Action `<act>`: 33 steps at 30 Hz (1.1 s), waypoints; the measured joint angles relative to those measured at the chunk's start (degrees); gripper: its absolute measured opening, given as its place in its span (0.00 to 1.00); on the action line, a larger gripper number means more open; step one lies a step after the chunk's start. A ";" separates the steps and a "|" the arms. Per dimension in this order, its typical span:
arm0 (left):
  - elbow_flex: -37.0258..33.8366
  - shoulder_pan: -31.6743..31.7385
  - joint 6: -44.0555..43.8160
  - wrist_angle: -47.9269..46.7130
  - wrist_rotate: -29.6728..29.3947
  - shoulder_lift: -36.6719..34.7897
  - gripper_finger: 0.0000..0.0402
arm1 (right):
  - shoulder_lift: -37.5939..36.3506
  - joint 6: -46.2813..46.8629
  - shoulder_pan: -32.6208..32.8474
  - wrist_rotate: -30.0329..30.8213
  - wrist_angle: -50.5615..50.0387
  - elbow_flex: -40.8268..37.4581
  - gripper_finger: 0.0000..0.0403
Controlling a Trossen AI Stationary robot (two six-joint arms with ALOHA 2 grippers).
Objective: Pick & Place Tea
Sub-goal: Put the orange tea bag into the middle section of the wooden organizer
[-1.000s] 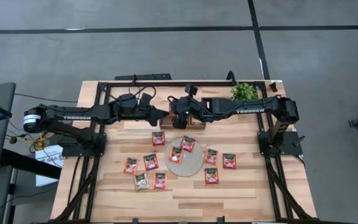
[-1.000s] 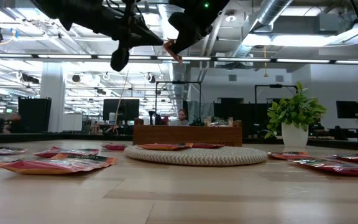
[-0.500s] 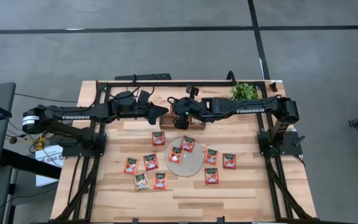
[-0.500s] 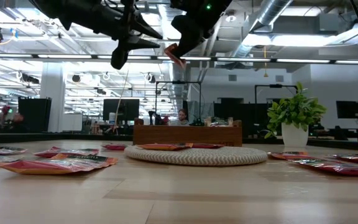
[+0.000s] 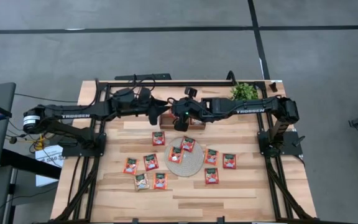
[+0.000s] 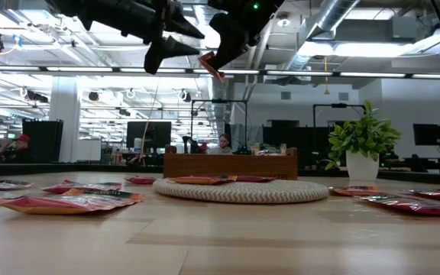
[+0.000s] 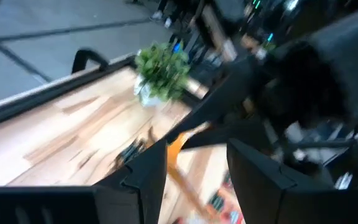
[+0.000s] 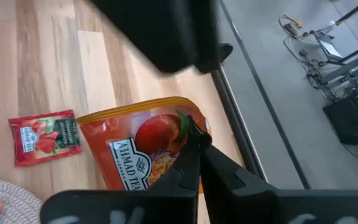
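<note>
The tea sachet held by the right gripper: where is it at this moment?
The tea sachet hangs pinched in the shut right gripper above the back middle of the table, over the wooden tray, just beside the open left gripper.

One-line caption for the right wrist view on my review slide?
Right end effector shut on an orange tea sachet above the wooden table, a red sachet lying below.
</note>
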 joint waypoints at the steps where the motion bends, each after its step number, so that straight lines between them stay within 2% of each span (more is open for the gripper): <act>1: 0.56 0.00 0.55 -1.27 0.02 0.04 0.40 | 0.00 0.00 0.00 -0.04 0.00 0.00 0.00; 12: 3.18 -0.16 4.68 -6.02 1.49 0.09 0.40 | 0.00 0.02 -0.01 -0.10 0.00 0.00 0.00; 23: 3.18 -0.46 14.38 -7.05 1.11 0.11 0.40 | 0.00 0.66 -0.11 -1.73 0.15 0.00 0.00; 33: 3.18 -1.22 15.10 -5.08 0.87 4.15 0.40 | 0.00 1.16 -0.11 -1.78 0.83 -0.02 0.00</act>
